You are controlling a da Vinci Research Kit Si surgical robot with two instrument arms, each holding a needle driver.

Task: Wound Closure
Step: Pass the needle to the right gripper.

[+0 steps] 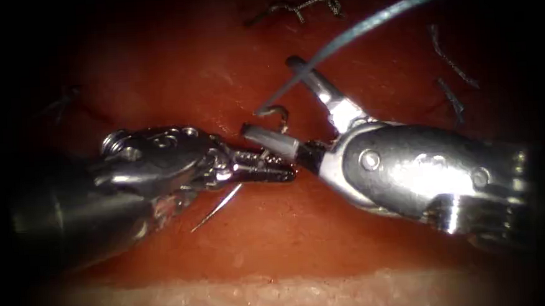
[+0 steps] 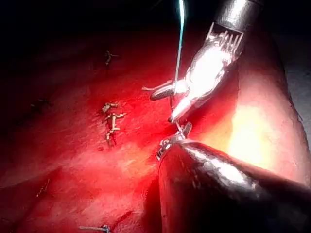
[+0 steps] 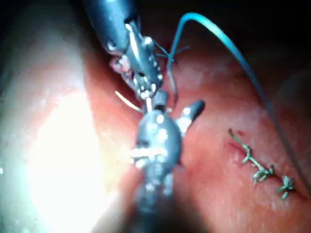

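My left tool [image 1: 267, 169] comes in from the left with its jaws shut on the needle [image 1: 216, 209]. It grips the needle around its middle, and the thin curve hangs free below the jaws, out of the tissue [image 1: 289, 233]. My right tool [image 1: 269, 97] stands with its jaws spread wide, one pointing up and one lying against the left tool's tip. The blue thread [image 1: 353, 33] rises from the hooked tail end of the needle and runs between those open jaws, untouched. In the right wrist view the needle [image 3: 127, 101] shows beside the left tool [image 3: 146, 90].
Cut ends of thread [image 1: 296, 8] lie at the top of the tissue, and more of them [image 1: 451, 69] to the right. An older row of stitches [image 3: 257, 165] sits beyond the tools. The tissue's pale front edge [image 1: 280, 296] runs along the bottom.
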